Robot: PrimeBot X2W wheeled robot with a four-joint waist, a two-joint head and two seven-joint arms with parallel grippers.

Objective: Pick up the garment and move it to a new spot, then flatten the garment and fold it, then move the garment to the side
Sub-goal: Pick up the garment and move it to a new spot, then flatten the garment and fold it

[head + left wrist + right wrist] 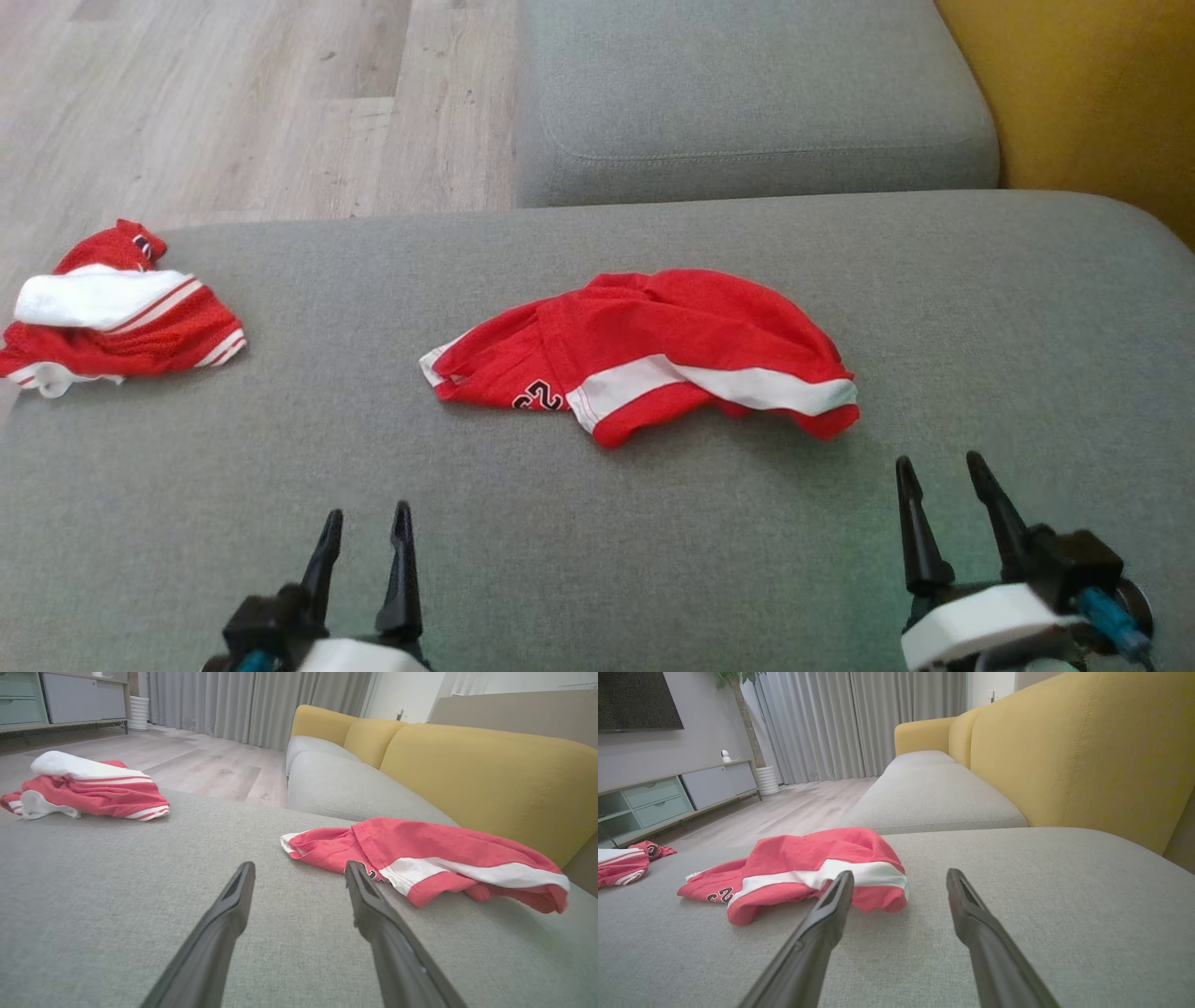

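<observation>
A crumpled red garment (653, 350) with a white stripe and black digits lies in the middle of the grey sofa cushion (597, 523). It also lies ahead and right in the left wrist view (420, 858) and ahead and left in the right wrist view (808, 868). My left gripper (366, 518) stands open at the lower left, short of the garment, with nothing between its fingers (233, 905). At the lower right my right gripper (941, 465) is open too, just below the garment's right end, its fingers (836, 905) empty.
A second red and white garment (112, 317) lies bunched at the cushion's far left edge. Wooden floor (233, 103) lies beyond it. Another grey seat cushion (747, 93) and the yellow backrest (1083, 103) are at the back and right.
</observation>
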